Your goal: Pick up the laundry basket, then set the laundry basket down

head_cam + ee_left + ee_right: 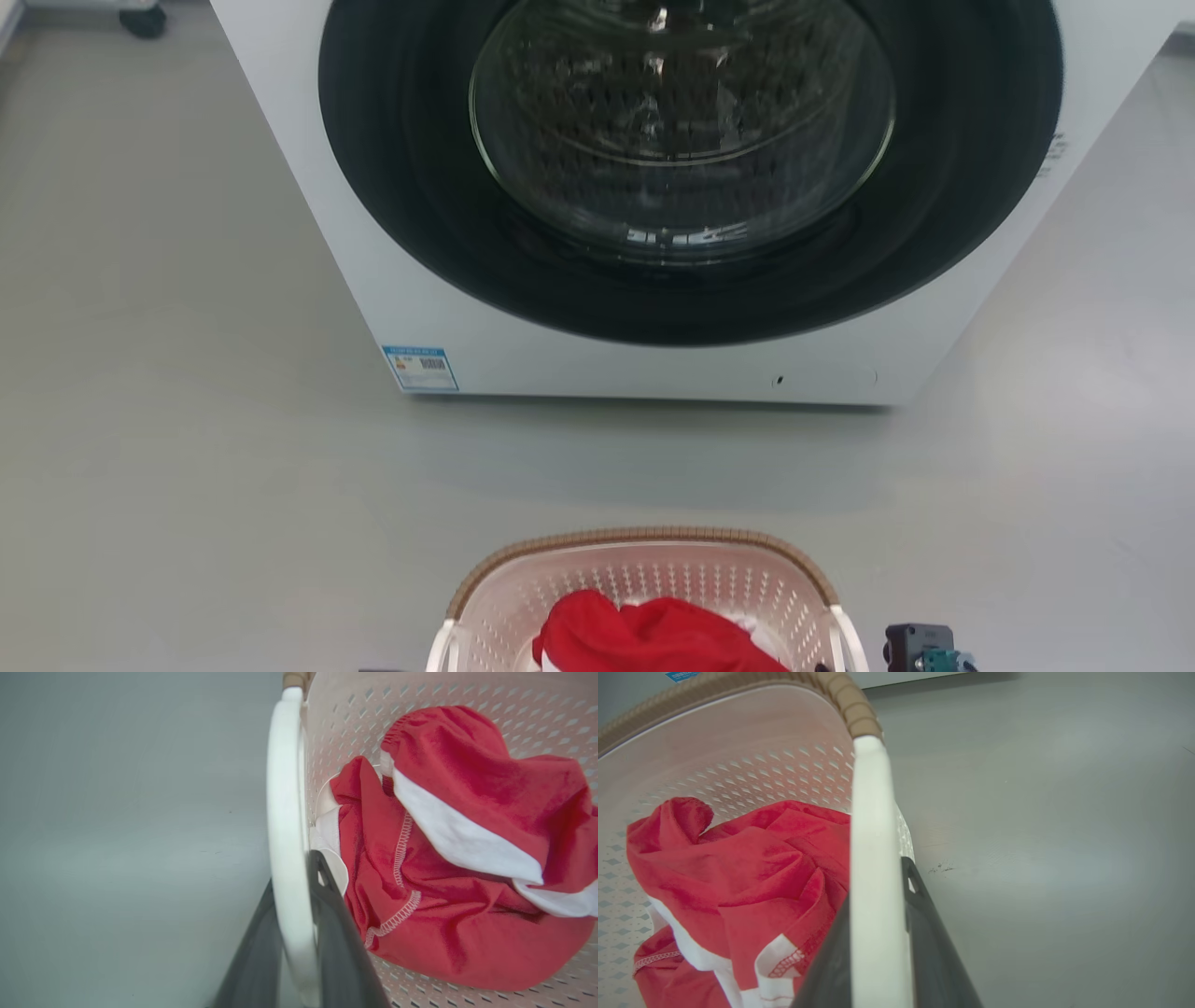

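Cream perforated plastic, brown woven-look rim: laundry basket (653, 577), in front of washing machine (467, 308), red-and-white garment (644, 635) inside. Left claw (293, 872) clenched around left handle (282, 788), right claw (877, 882) around right handle (871, 812). Advised: raise both sides evenly, keep level, lower gently clear of washing machine.

We face a white front-load washer (560, 364) w/ a dark round door (392, 187), glass centre, shut. Blue sticker (420, 368) at its lower left corner. Smooth grey floor (187, 467) all round, soft shadow under the machine. Black caster (143, 21) top left.
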Tool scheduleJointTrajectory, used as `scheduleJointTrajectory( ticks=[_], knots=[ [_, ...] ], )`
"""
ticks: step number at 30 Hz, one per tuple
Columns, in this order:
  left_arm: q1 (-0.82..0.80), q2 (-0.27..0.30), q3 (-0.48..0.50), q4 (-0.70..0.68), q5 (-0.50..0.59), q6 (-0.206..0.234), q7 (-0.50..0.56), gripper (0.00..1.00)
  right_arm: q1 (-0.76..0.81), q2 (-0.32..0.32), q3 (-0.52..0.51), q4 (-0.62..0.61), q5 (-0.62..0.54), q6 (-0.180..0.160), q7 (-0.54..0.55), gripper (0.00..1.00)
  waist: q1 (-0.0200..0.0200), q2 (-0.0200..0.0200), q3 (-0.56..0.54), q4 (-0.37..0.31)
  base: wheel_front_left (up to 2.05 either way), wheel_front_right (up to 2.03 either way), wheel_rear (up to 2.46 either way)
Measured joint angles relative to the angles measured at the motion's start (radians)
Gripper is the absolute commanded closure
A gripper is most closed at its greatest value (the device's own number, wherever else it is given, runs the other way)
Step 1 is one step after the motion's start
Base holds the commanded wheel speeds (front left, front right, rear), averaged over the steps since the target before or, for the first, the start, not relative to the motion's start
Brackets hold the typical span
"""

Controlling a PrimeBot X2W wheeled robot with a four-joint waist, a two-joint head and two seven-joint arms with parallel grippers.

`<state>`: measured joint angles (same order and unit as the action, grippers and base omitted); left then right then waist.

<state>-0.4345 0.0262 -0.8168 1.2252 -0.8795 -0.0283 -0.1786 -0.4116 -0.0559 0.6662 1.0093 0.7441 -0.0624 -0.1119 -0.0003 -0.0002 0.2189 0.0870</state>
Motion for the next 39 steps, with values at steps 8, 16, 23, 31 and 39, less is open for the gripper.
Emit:
scheduleJointTrajectory(
  ticks=[8, 16, 23, 31, 39],
  knots=[
    [0.053, 0.004, -0.007, 0.005, -0.010, -0.008, 0.029, 1.00, 0.049, -0.001, 0.065, -0.010, 0.075, -0.027, 0.059, 1.00, 0.0001, 0.0000, -0.096, -0.011, 0.00, 0.00, 0.00],
    [0.077, 0.007, -0.014, 0.004, -0.036, -0.008, 0.049, 1.00, 0.077, -0.002, 0.105, -0.011, 0.135, -0.044, 0.094, 1.00, 0.0002, 0.0001, -0.153, -0.022, 0.00, 0.00, 0.00],
    [0.080, 0.009, -0.029, 0.002, -0.036, -0.008, 0.064, 1.00, 0.079, -0.005, 0.133, -0.011, 0.170, -0.053, 0.111, 1.00, 0.0003, 0.0001, -0.167, -0.032, 0.00, 0.00, 0.00],
    [0.093, 0.012, -0.036, -0.001, -0.041, -0.008, 0.077, 1.00, 0.078, -0.005, 0.162, -0.003, 0.207, -0.061, 0.119, 1.00, 0.0003, 0.0003, -0.174, -0.040, 0.00, 0.00, 0.00],
    [0.094, 0.012, -0.041, -0.001, -0.043, -0.007, 0.087, 1.00, 0.078, -0.006, 0.184, 0.005, 0.234, -0.064, 0.119, 1.00, 0.0003, 0.0002, -0.178, -0.044, 0.00, 0.00, 0.00]
  ],
)
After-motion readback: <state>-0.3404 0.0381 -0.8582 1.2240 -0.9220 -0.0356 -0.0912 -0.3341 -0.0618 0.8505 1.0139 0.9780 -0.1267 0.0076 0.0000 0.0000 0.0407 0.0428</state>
